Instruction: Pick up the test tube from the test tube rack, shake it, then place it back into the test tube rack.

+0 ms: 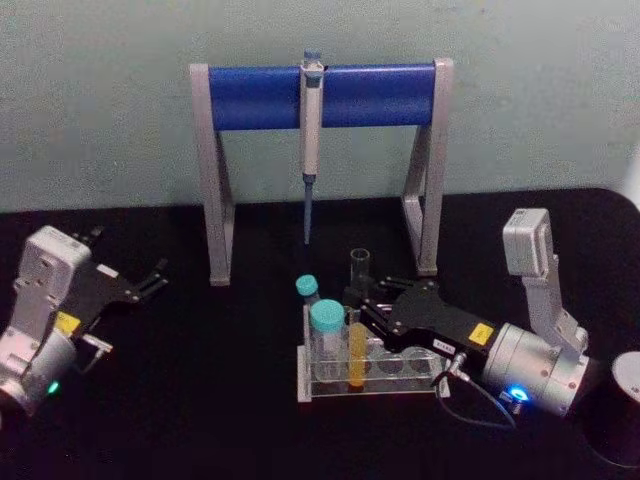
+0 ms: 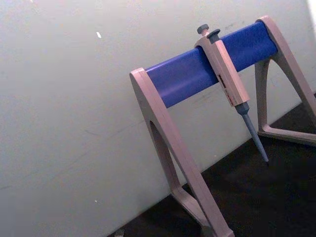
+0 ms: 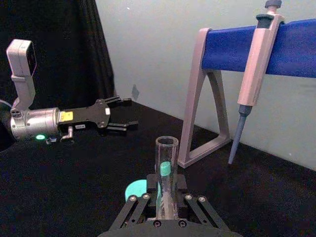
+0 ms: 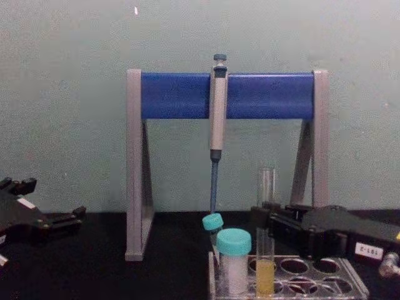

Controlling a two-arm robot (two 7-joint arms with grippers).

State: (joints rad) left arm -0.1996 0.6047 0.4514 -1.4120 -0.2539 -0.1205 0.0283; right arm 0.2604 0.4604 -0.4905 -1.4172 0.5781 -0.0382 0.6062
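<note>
Right claw (image 1: pixel 358 300) clamped on tall clear glass test tube (image 1: pixel 357 340), yellow-orange liquid low, standing upright in low clear plastic rack (image 1: pixel 372 385). Left claw (image 1: pixel 152 279) apart, parked well left on black worktop (image 1: pixel 200 400).

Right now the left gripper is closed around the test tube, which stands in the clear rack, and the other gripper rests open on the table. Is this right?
Not quite: the arms are swapped. The head view shows the right gripper around the test tube, which stands in the clear rack; its fingers look closed on the glass. The left gripper rests open on the table.
</note>
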